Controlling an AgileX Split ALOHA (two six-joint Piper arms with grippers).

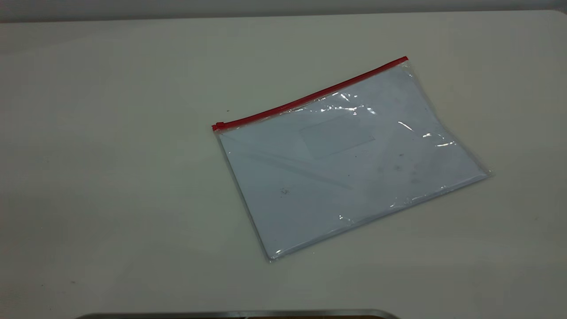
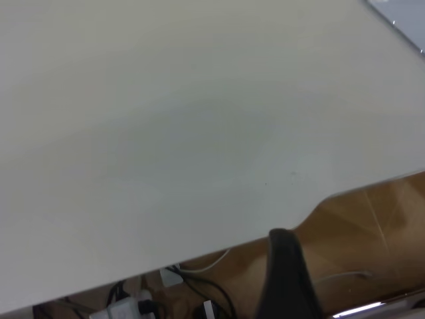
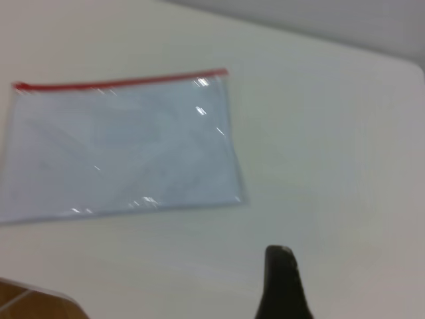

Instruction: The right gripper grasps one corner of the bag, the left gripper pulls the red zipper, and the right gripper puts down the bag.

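The bag (image 1: 350, 164) lies flat on the white table (image 1: 110, 155), right of centre, showing white sheets and a faint label patch (image 1: 337, 136). The red zipper (image 1: 310, 95) runs along its far edge, with the slider tab (image 1: 218, 126) at the left end and the other red corner (image 1: 404, 60) at the right end. Neither gripper shows in the exterior view. The right gripper (image 3: 282, 282) hovers over bare table, well apart from the bag (image 3: 126, 146) and its zipper (image 3: 119, 82). The left gripper (image 2: 285, 272) is at the table's edge; only a bag corner (image 2: 405, 16) shows there.
A metal rim (image 1: 239, 314) lies at the table's front edge. In the left wrist view, wooden floor (image 2: 358, 219) and cables (image 2: 166, 292) show beyond the table edge. In the right wrist view, the table's rounded edge (image 3: 398, 63) is beyond the bag.
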